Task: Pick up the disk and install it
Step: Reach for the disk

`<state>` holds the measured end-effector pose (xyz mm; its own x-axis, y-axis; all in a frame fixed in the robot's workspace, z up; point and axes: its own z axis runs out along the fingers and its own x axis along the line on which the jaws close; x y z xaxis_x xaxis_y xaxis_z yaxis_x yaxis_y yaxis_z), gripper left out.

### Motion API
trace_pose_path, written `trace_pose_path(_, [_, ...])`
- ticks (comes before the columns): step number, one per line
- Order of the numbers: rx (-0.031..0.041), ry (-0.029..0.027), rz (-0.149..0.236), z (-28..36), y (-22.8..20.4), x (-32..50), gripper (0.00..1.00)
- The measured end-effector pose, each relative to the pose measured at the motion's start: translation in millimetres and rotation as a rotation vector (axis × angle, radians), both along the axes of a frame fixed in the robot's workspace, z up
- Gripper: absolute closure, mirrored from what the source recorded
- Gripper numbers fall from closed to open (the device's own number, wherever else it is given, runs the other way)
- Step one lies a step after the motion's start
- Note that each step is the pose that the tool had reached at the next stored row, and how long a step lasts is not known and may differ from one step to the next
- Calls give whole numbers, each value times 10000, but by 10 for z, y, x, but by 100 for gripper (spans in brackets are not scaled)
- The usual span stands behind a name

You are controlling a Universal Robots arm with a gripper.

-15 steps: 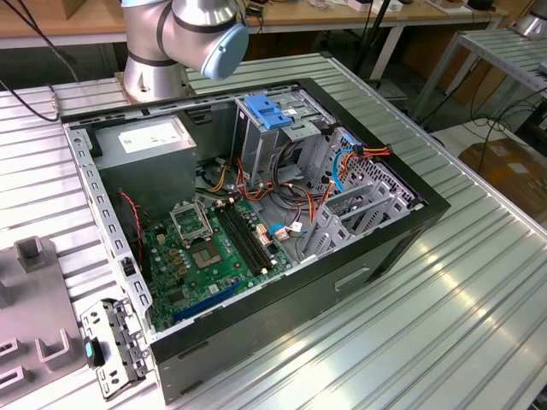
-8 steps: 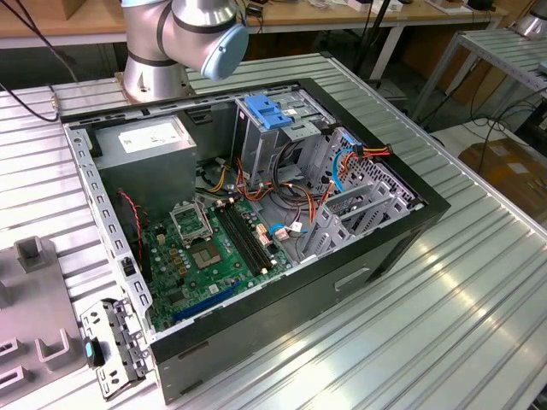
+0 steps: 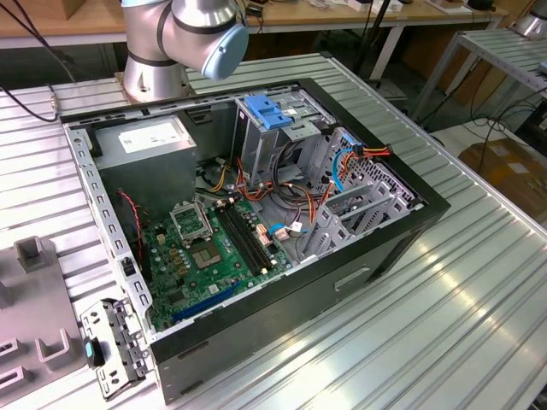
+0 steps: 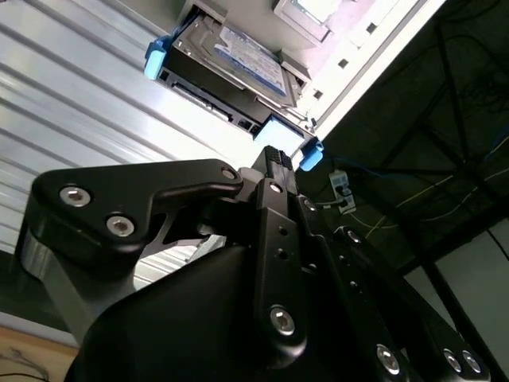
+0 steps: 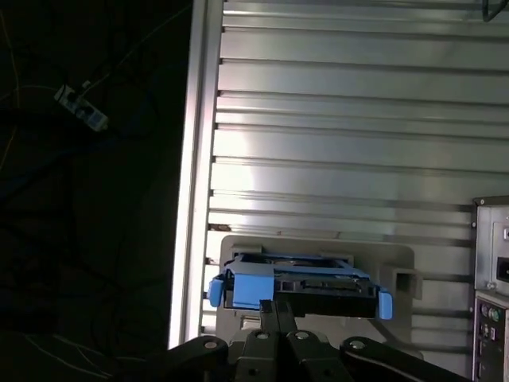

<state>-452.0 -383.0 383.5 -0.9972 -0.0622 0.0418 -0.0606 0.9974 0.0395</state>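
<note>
on a grey holder [image 5: 318, 243] at the edge of the table [image 5: 358, 119] the disk [image 5: 298, 280] is seen standing upright, not yet lifted, so the whole task is judged to be left. the gripper [image 5: 270, 307] is held just beside its blue tab, clenched on nothing. the case [image 3: 376, 256] is shown open in the exterior view. a white-and-blue label is carried by the disk, but no writing can be read

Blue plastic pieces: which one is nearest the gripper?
The blue-framed disk on the grey stand on the table, right before the gripper; the other, a blue plate, sits inside the computer case.
</note>
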Motion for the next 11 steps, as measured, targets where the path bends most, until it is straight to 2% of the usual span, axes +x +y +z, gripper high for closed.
trace_pose_path(4, [0, 0, 167, -2, -29, -43, 89])
trace_pose_path(7, [-1, 1, 260, -10, -70, -47, 89])
trace_pose_path(11, [-1, 1, 264, -26, -75, -48, 89])
